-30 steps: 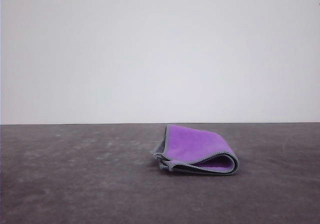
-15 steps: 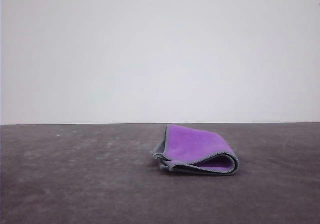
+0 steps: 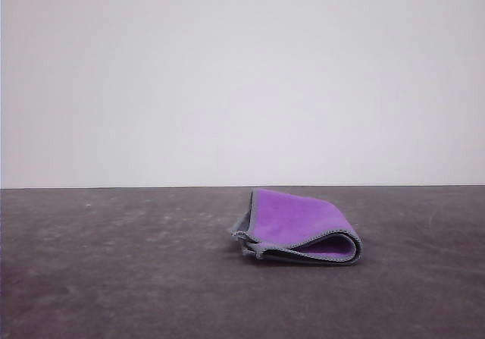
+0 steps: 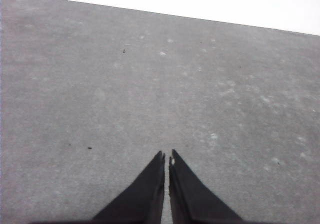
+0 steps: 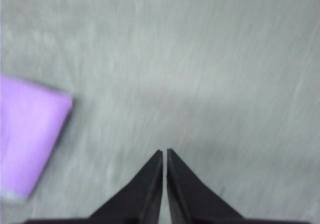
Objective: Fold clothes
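Jaws pressed together on both grippers, nothing pinched; left gripper (image 4: pixel 166 155) seen over bare grey table (image 4: pixel 100 83); right gripper (image 5: pixel 164 152) over same surface w/ cloth (image 5: pixel 27 134) well off to one side of tips, purple face up, not touched; cloth (image 3: pixel 299 227) seen folded, lying flat on table in front view.

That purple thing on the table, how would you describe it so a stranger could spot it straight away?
Look at the dark grey table that runs below the pale wall. A little right of the middle lies a small soft cloth, folded over on itself into a flat bundle. Its bright purple face and light-grey stitched edge stand out against the grey surface around it.
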You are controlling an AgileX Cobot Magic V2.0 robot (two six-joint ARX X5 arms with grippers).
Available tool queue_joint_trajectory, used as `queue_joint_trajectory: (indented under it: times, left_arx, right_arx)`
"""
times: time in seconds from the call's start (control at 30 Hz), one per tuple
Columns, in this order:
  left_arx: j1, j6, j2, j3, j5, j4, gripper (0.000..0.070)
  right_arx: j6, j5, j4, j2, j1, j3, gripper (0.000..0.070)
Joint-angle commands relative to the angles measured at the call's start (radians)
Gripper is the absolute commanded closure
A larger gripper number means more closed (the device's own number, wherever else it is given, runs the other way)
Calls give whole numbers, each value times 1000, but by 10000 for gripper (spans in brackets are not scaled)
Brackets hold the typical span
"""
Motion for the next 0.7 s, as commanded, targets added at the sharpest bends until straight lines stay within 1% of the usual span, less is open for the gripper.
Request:
queue_joint_trajectory:
  times: [0.0,0.1,0.2,0.33,0.47,0.67]
  left_arx:
    - [0,-2,-1,-19,-1,-7,696]
    - [0,-2,-1,-19,-1,-7,696]
    - [0,-2,-1,-19,-1,-7,696]
    - [0,-2,-1,-19,-1,-7,696]
    - [0,-2,-1,-19,-1,-7,696]
    - [0,-2,-1,-19,-1,-7,696]
  right_arx:
    - [-20,11,56,-72,-3,-42,688]
    - [-16,32,136,-207,-3,-141,688]
    - [-16,51,175,-341,-3,-239,688]
    - [-15,94,180,-498,-2,-361,688]
    - [-15,134,179,-611,-2,-464,688]
    - [-15,160,179,-726,-2,-545,688]
